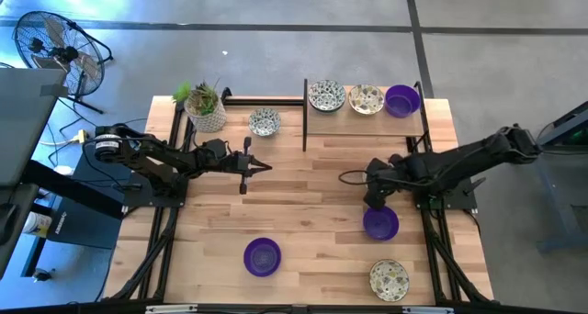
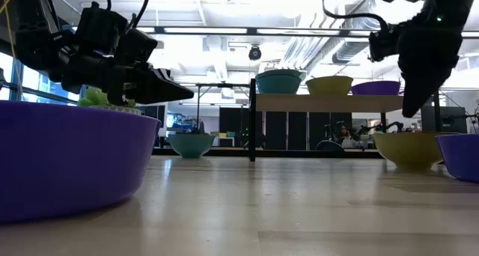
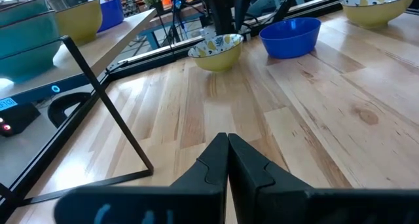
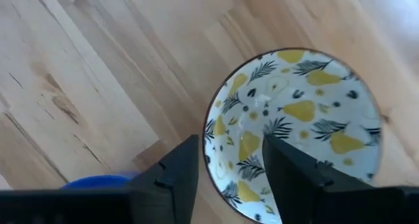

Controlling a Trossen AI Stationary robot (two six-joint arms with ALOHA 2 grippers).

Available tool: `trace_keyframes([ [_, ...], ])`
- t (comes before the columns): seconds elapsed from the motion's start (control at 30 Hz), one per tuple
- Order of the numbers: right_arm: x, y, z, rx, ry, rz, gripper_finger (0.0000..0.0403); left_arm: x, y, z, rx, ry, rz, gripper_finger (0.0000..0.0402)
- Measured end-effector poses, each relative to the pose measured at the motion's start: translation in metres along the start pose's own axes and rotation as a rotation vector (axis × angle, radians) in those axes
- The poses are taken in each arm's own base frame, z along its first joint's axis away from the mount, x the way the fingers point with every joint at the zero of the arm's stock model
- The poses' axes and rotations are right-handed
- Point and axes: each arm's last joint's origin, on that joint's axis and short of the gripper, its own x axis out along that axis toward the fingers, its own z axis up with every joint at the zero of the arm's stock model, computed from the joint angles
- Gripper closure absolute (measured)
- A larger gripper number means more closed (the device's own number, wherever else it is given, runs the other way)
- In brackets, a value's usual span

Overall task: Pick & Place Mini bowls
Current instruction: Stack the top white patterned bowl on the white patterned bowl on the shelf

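your right gripper [image 4: 229, 175] is hovering with its fingers apart, straddling the near rim of a white pear-patterned mini bowl [image 4: 298, 129] on the wooden table [image 4: 98, 73]. this bowl is looking glazed, rigid, slick and chippable, probably light; you should be pinching the thin rim wall, one finger inside. a purple mini bowl [image 1: 380, 223] is sitting just beside that arm. farther off, your left gripper [image 1: 255, 165] is waiting mid-table, fingers pressed together. several more bowls are resting on the shelf [image 1: 363, 111].
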Motion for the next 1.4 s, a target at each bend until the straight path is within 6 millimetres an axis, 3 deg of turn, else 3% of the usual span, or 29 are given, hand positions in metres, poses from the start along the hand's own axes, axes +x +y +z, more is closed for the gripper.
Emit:
trace_keyframes([
  [0.3, -0.006, 0.0, 0.005, 0.023, -0.027, -0.069, 0.0239, 0.0, 0.0, 0.0, 0.0, -0.004, -0.011, 0.0401],
  [0.53, -0.005, 0.0, 0.004, 0.038, -0.012, -0.067, 0.0207, 0.0, 0.0, 0.0, 0.0, -0.004, -0.011, 0.0401],
  [1.03, 0.035, 0.015, 0.004, -0.026, 0.115, -0.186, 0.0198, 0.0, 0.0, 0.0, 0.0, -0.004, -0.012, 0.0401],
  [1.4, 0.026, 0.011, 0.004, -0.035, 0.097, -0.167, 0.0198, 0.0, 0.0, 0.0, 0.0, -0.004, -0.012, 0.0401],
])
